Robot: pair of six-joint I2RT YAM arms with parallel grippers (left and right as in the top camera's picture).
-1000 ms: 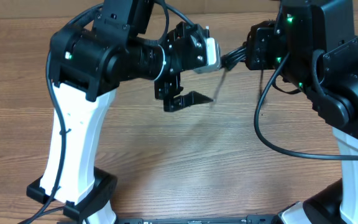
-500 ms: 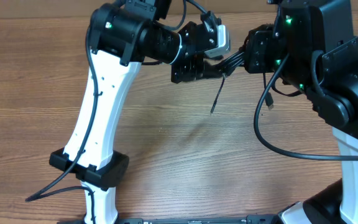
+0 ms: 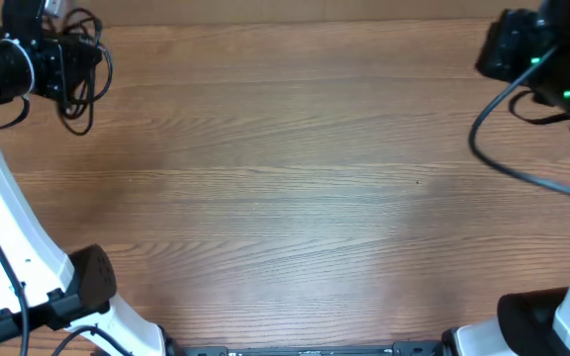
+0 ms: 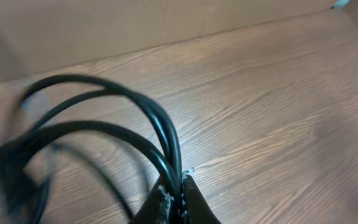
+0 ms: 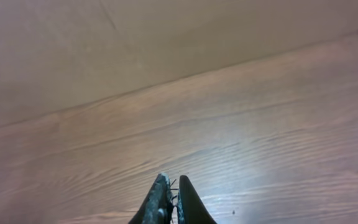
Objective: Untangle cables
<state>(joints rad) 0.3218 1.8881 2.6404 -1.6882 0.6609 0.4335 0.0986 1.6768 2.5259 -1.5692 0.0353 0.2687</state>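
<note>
The cables (image 4: 104, 134) are thin black cords in loose, motion-blurred loops that arc up and left from my left gripper (image 4: 178, 186). Its jaws are shut on several strands of them, above the wooden table. From overhead the same loops (image 3: 85, 77) hang off the left gripper (image 3: 59, 65) at the table's far left corner. My right gripper (image 5: 171, 182) is shut with no cable between its jaws, only bare wood under it. In the overhead view the right arm (image 3: 522, 49) sits at the far right corner, its fingertips not distinguishable.
Brown wooden table (image 3: 295, 198) spans the view. A cardboard-coloured wall (image 5: 135, 43) runs along the back edge. The left arm's white link and base (image 3: 28, 287) stand at front left, and the right arm's thick black wire (image 3: 503, 163) loops at right.
The left gripper closed on the cables and swung from the table's centre to the far left corner, carrying them. The right arm drew back to the far right, with no cables in its jaws.
</note>
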